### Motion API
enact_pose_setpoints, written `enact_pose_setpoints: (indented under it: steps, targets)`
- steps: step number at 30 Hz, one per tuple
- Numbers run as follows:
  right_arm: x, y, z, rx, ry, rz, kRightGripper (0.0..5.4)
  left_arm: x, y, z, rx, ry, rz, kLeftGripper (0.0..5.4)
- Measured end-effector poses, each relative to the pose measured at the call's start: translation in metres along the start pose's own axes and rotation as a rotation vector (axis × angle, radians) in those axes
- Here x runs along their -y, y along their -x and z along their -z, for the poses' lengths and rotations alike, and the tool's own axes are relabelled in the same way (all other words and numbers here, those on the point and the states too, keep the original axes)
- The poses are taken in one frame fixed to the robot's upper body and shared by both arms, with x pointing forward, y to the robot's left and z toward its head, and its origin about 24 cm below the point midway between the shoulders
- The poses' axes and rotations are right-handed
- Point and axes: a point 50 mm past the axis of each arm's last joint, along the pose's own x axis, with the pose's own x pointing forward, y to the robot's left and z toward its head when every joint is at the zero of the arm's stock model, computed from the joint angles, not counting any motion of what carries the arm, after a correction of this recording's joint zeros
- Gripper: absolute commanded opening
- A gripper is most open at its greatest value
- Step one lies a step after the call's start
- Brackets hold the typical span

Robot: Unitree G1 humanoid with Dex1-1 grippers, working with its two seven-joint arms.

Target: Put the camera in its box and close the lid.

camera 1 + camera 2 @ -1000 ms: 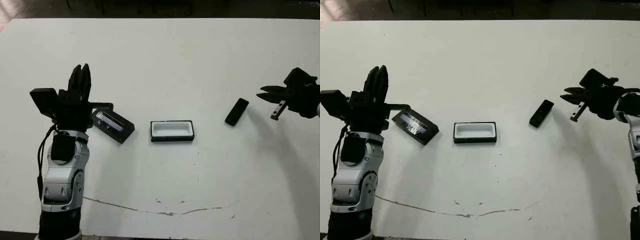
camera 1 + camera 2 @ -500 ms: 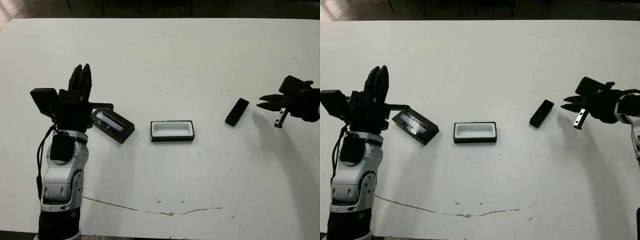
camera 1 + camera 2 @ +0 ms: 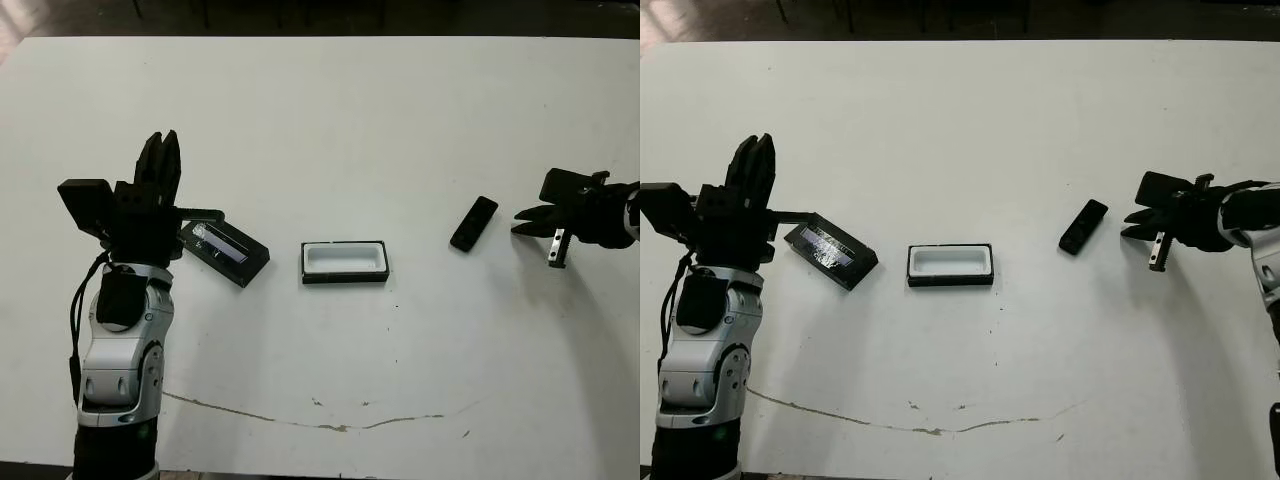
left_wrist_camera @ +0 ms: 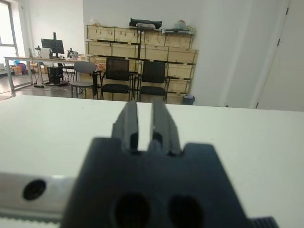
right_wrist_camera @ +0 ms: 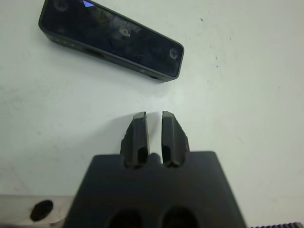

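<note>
At the left side of the white table (image 3: 330,110), the left gripper (image 3: 160,160) is pointing up and away from the tabletop on its raised silver-and-black arm, holding nothing. In the left wrist view its two fingers (image 4: 128,124) are standing nearly together, with only a thin slit showing between them, and the room beyond the table is filling the background.

Just to the right of that arm, the lid (image 3: 226,252) is lying flat on the table at a slant, its glossy strip catching the light. Further right, near the middle of the table, the box (image 3: 344,262) is sitting open with its white lining facing up, and nothing is lying inside it. The lid and box are apart, not touching.

Well to the right of the box, the camera (image 3: 474,223) is lying on the table, angled with its far end leaning right. Just beside it on the right, the right gripper (image 3: 527,214) is down at the table surface with its tips aimed at the camera. The right wrist view is showing its fingers (image 5: 139,133) close together with a narrow gap, stopping short of the camera (image 5: 110,39), whose bluish patch is glinting at one end.
</note>
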Motion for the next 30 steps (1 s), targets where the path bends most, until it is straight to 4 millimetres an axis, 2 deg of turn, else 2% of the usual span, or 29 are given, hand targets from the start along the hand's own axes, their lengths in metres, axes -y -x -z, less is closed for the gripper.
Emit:
enact_pose_setpoints:
  steps: [15,23,30]
  targets:
    - [0.003,-0.007,0.004,0.047,-0.021,0.019,0.0,0.0,0.001,-0.001,0.001,-0.01,-0.001,0.01]
    - [0.0,-0.017,-0.007,0.11,-0.054,0.008,0.0,0.0,0.001,-0.001,0.002,-0.02,0.001,0.01]
    - [-0.003,-0.025,-0.026,0.138,-0.021,-0.013,0.0,0.0,0.001,-0.001,0.002,-0.013,0.001,0.01]
